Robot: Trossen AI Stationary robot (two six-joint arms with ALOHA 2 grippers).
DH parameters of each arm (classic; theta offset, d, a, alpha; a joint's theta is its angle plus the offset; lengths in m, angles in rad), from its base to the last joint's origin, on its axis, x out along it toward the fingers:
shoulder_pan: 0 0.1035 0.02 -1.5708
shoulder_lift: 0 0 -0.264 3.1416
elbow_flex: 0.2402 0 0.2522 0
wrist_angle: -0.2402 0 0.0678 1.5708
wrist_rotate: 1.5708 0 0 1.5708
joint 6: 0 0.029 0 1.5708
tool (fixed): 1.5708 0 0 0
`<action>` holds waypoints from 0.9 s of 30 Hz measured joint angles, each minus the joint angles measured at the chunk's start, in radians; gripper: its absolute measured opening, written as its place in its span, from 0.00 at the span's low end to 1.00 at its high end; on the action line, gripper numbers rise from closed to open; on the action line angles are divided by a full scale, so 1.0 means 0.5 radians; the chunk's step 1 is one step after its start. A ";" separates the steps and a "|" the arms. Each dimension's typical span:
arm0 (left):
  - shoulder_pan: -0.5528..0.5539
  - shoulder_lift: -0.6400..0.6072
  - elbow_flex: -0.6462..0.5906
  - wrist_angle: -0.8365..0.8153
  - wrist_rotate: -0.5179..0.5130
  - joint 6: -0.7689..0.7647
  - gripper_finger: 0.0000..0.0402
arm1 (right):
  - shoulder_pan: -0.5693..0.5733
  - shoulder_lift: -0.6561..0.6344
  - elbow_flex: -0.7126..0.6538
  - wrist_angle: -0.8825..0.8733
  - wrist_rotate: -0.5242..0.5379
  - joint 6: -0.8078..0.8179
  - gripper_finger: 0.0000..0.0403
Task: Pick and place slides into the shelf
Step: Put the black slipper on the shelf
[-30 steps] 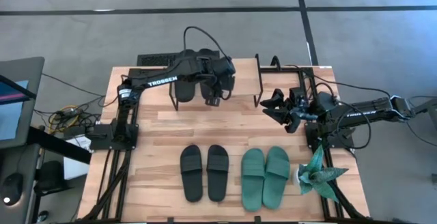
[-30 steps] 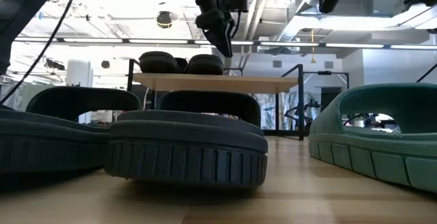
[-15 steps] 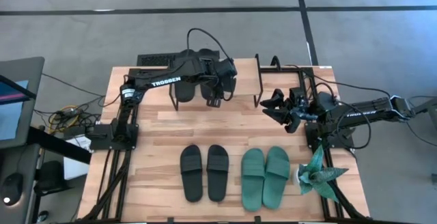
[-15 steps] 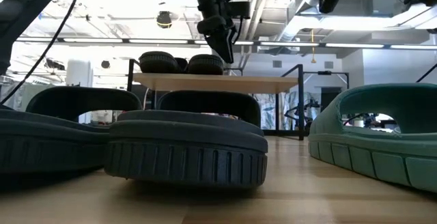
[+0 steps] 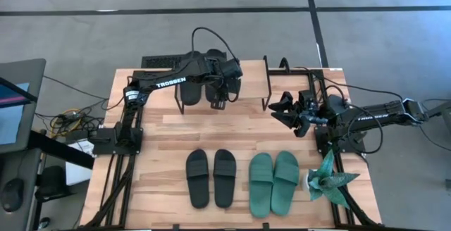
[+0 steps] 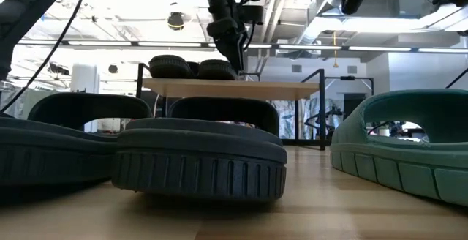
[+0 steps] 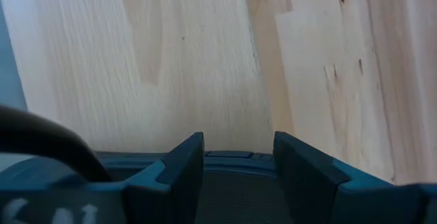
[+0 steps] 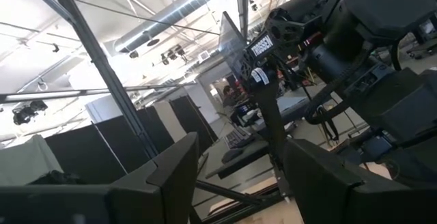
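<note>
Left gripper (image 5: 219, 103) over low plank-topped shelf (image 6: 227, 88), fingers spread, holding nothing | right gripper (image 5: 290, 116) parked right of shelf, fingers apart, empty | two matte black rubber slides (image 6: 194, 68) on shelf | black pair (image 5: 210, 177) and teal-green pair (image 5: 273, 182) near wooden table's (image 5: 169, 129) front edge

The word "TROSSEN" stands in white capitals along the forearm of the left arm (image 5: 169, 83) in the high view. A small white marking shows on the forearm of the right arm (image 5: 373, 116), too small to read. In the right wrist view, a white label on the left arm (image 8: 263, 46) looks like the same brand word, blurred. No other text is legible.
</note>
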 joint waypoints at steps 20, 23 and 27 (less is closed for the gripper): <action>0.094 -0.001 0.000 0.017 -0.079 -0.130 0.41 | 0.002 0.000 0.000 0.000 -0.001 0.018 0.50; 0.087 -0.002 0.000 0.084 -0.030 -0.129 0.41 | 0.002 0.000 0.000 0.001 -0.002 0.017 0.50; 0.075 -0.003 0.000 0.237 -0.009 -0.067 0.41 | 0.002 0.000 0.000 0.000 -0.002 0.006 0.50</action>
